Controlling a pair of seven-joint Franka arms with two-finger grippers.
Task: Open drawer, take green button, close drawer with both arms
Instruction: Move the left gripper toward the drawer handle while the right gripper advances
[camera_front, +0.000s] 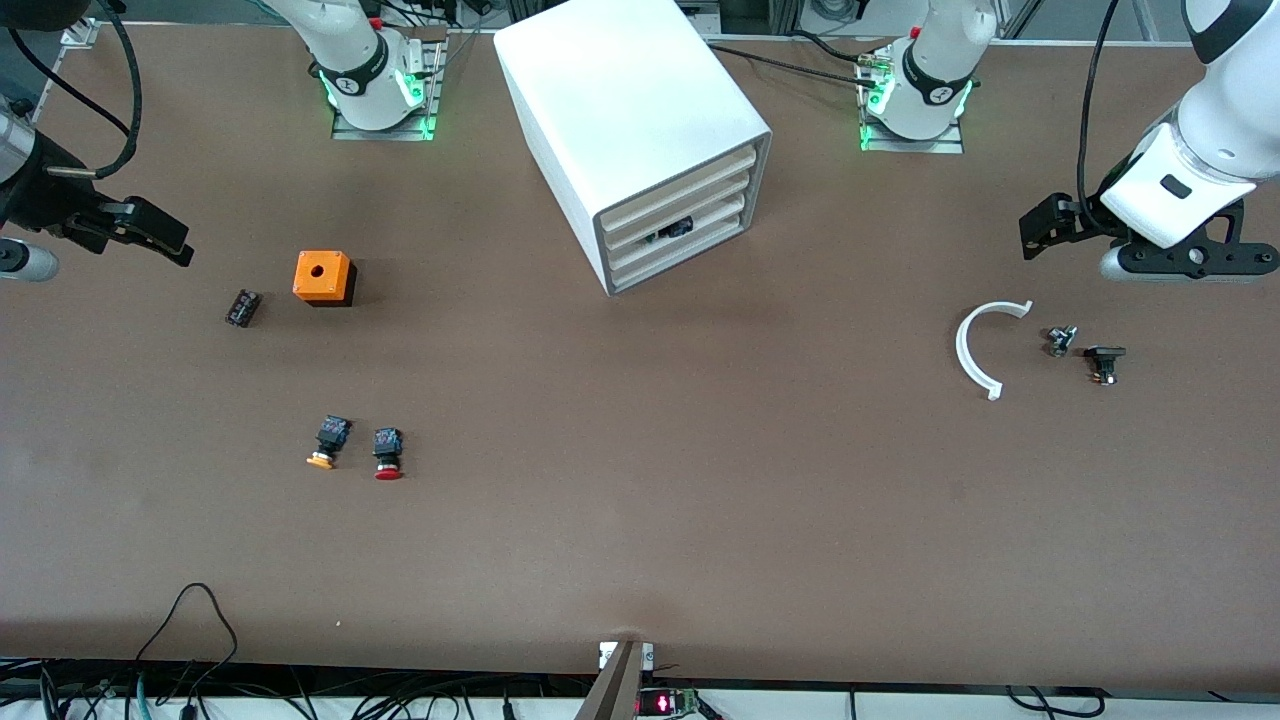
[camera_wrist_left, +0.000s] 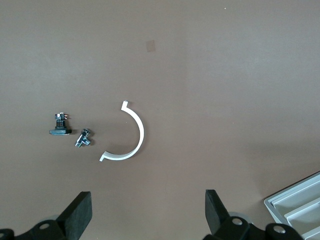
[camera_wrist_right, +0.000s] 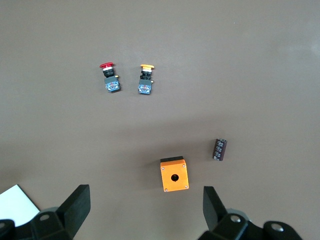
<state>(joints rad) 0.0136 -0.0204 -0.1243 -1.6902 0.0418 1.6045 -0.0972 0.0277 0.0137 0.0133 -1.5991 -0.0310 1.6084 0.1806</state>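
The white four-drawer cabinet (camera_front: 640, 110) stands at the middle of the table between the arms' bases. Its third drawer (camera_front: 700, 228) looks shut. A dark blocky thing (camera_front: 670, 229) shows in the gap just above that drawer's front; I cannot make out a green cap. A corner of the cabinet's drawers also shows in the left wrist view (camera_wrist_left: 295, 205). My left gripper (camera_front: 1040, 225) is open and empty in the air at the left arm's end, and it shows in the left wrist view (camera_wrist_left: 148, 200). My right gripper (camera_front: 150, 235) is open and empty at the right arm's end, and it shows in the right wrist view (camera_wrist_right: 146, 197).
Toward the right arm's end lie an orange box (camera_front: 322, 277), a small black part (camera_front: 242, 307), an orange-capped button (camera_front: 325, 443) and a red-capped button (camera_front: 387, 453). Toward the left arm's end lie a white curved piece (camera_front: 985, 345), a small metal part (camera_front: 1060, 340) and a black part (camera_front: 1104, 362).
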